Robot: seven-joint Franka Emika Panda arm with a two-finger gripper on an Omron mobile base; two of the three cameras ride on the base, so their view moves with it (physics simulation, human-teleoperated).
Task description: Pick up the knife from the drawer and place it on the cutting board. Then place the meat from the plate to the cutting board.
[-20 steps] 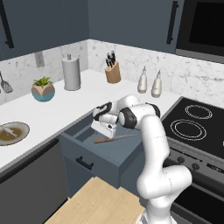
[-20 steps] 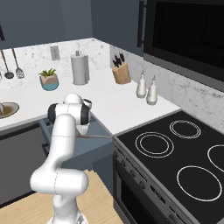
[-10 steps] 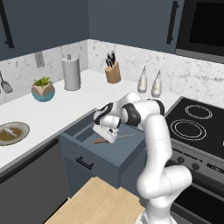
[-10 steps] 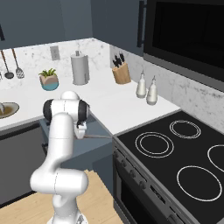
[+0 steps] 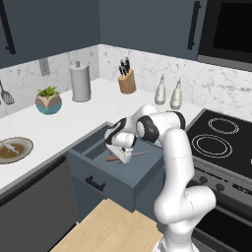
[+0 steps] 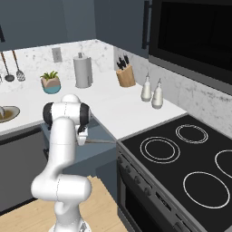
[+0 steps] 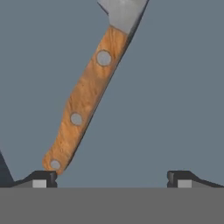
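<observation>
The knife [image 5: 129,156] lies flat in the open slate-blue drawer [image 5: 115,174], its tan wooden handle [image 7: 85,98] slanting up to the grey blade [image 7: 123,12]. My gripper [image 5: 121,154] is down inside the drawer right over the handle, open, with nothing between its fingers. In the hand view the gripper [image 7: 111,179] spans the drawer floor, and the handle's butt sits by the left fingertip [image 7: 43,179]. The blade's tip [image 6: 103,141] pokes out past the arm. The plate [image 5: 25,146] rests on the counter at far left with the pale meat [image 5: 10,149] on it. The cutting board is out of view.
A knife block [image 5: 127,81], paper-towel roll [image 5: 80,82], potted plant [image 5: 48,100] and two bottles [image 5: 168,93] stand along the back of the counter. The stove [image 5: 216,140] is at the right. Pale wood floor [image 5: 106,231] lies below the drawer.
The hand has dropped a little lower into the drawer, closer to the knife. Its fingers have stayed open and the knife has not moved.
</observation>
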